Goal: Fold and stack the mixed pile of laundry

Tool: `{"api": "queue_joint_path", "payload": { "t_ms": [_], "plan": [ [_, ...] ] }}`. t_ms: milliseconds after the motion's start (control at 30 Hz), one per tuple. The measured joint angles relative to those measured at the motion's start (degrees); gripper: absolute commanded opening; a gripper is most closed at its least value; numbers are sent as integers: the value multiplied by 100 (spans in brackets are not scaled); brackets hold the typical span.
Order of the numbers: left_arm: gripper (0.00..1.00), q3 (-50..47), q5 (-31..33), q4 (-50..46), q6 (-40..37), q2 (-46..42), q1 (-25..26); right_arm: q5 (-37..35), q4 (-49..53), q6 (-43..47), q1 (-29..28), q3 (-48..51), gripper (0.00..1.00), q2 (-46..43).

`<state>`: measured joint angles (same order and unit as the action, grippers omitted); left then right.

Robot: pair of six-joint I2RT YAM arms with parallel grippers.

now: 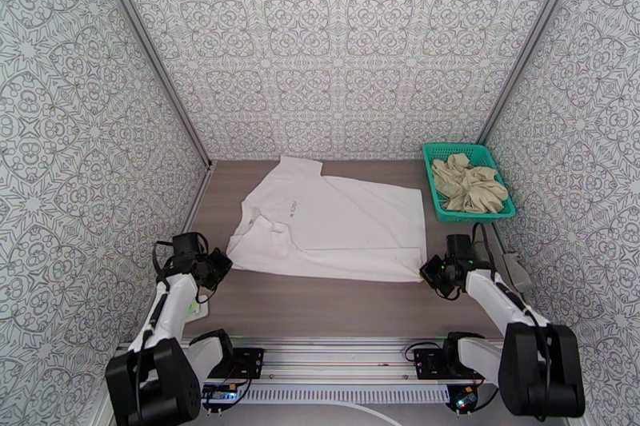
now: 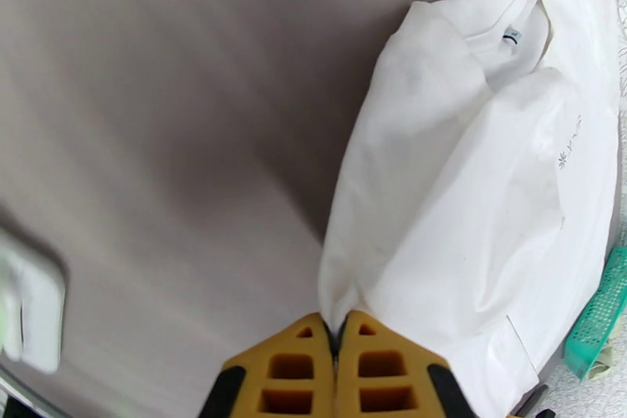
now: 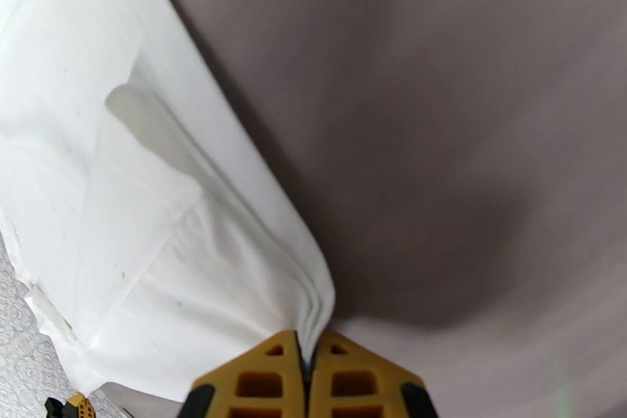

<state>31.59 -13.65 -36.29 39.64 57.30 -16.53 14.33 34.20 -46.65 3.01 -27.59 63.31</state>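
Left gripper (image 2: 337,331) pinches one near corner of the white T-shirt (image 1: 336,220), right gripper (image 3: 307,343) the other; the shirt lies mostly flat, but bunched near the left gripper. Its chest mark (image 2: 566,147) is perhaps lettering, unreadable. The beige garment (image 1: 470,184) fills the basket (image 1: 456,149) past the right gripper.

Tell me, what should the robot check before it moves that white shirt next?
1. The left gripper shut on a T-shirt corner: ok.
2. The right gripper shut on the other near corner: ok.
3. T-shirt lying smooth: not ok, bunched near the left gripper.
4. The beige garment out of the way in the basket: ok.
5. All cloth layers pinched: cannot tell.
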Motion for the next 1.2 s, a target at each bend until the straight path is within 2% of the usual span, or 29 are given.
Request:
{"api": "queue_joint_path", "payload": {
  "t_ms": [133,167,233,267,300,400,533,633,767,900,1033,1200],
  "plan": [
    [0,-9,413,-455,326,-297,369,-61,498,138,0,133,0,-494],
    [5,-20,520,-544,407,-348,452,-66,590,157,0,157,2,-612],
    [42,-61,765,-715,566,-461,579,-129,807,184,0,157,21,-800],
    [52,-87,835,-780,638,-507,605,-175,883,192,0,153,26,-828],
    [59,-105,951,-887,702,-553,623,-227,999,219,0,125,32,-835],
    [65,-94,1215,-1132,839,-601,621,-376,1388,367,0,-114,43,-813],
    [66,302,1510,-1486,791,-566,737,-535,1674,518,-2,-699,46,-789],
    [60,1069,1657,-1578,525,-254,1027,-664,1753,638,-72,-1209,47,-584],
    [51,2249,1578,-1276,-20,907,1563,-846,1617,796,-385,-1915,46,219],
    [36,3025,1176,-560,-404,2608,1930,-942,1215,922,-662,-2575,45,1294],
    [31,3320,752,151,-470,4059,2013,-1027,837,1036,-872,-3224,44,2184],
    [27,3180,389,785,-186,4806,1856,-1139,538,1193,-1010,-3797,44,2951]
  ]
}}
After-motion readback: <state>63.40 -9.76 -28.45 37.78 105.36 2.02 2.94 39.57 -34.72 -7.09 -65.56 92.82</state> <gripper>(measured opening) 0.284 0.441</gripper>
